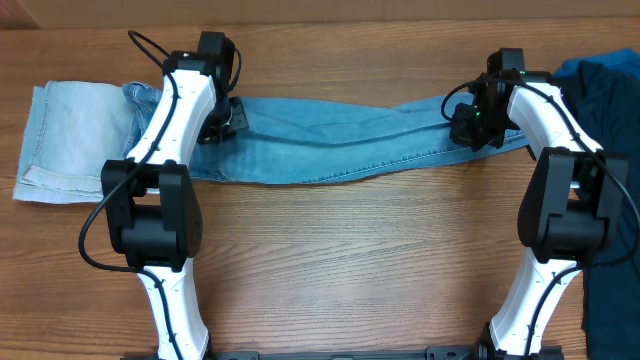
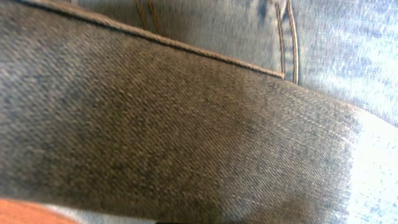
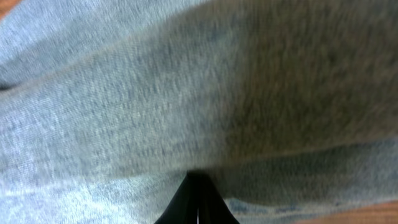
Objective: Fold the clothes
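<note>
The wood-grain surface carries the light-blue jeans along its far side. Their long axis runs left to right, with paler denim at the left end. The right pincer pinches the right end. The left pincer sits on the denim, and I cannot tell its grip. A navy garment lies far right.

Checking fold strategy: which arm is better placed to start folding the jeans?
Right, probably: the right gripper sits at the narrow end of the jeans, easy to carry over; the left gripper sits on the wider end.
</note>
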`<state>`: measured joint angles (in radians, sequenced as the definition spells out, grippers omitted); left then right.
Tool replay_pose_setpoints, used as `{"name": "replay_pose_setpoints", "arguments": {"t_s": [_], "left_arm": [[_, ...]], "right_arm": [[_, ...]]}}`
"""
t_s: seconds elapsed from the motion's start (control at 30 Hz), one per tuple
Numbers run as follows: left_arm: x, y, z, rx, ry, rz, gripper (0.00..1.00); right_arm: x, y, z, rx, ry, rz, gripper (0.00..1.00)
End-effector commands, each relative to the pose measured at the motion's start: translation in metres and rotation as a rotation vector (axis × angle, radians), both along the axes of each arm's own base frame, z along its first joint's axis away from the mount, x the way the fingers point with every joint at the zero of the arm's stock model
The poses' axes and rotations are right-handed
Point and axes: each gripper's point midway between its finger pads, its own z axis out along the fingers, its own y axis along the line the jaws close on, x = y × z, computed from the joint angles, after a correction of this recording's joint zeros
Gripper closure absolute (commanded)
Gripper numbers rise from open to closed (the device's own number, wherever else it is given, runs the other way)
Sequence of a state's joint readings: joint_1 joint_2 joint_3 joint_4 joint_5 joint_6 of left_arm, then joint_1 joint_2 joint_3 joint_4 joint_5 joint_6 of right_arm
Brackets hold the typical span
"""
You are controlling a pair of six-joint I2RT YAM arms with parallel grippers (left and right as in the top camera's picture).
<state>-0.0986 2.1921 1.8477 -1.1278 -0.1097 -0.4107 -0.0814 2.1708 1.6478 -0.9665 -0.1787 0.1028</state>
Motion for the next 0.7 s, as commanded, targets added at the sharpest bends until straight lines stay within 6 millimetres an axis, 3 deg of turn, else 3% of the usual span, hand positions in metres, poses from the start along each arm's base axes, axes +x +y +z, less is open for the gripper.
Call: {"name": "replay_pose_setpoints", "arguments": {"t_s": [0.0, 0.4, 0.57, 0.67], "left_arm": [[0.006, 0.007, -0.007, 0.060, -0.019, -0.019, 0.96], [0.058, 0.005, 0.006, 0.069, -0.233, -0.046, 0.96], [0.080, 0.014, 0.017, 0.073, -0.323, -0.054, 0.90], [0.084, 0.027, 0.035, 0.087, -0.329, -0.061, 0.91]], "right_arm": [[0.008, 0.001, 0.001, -0.002, -0.038, 0.009, 0.96], [0.067, -0.004, 0.019, -0.020, -0.290, 0.001, 0.94], [0.092, -0.006, 0.033, -0.013, -0.402, -0.044, 0.73], [0.097, -0.006, 0.039, -0.015, -0.421, -0.042, 0.69]]}}
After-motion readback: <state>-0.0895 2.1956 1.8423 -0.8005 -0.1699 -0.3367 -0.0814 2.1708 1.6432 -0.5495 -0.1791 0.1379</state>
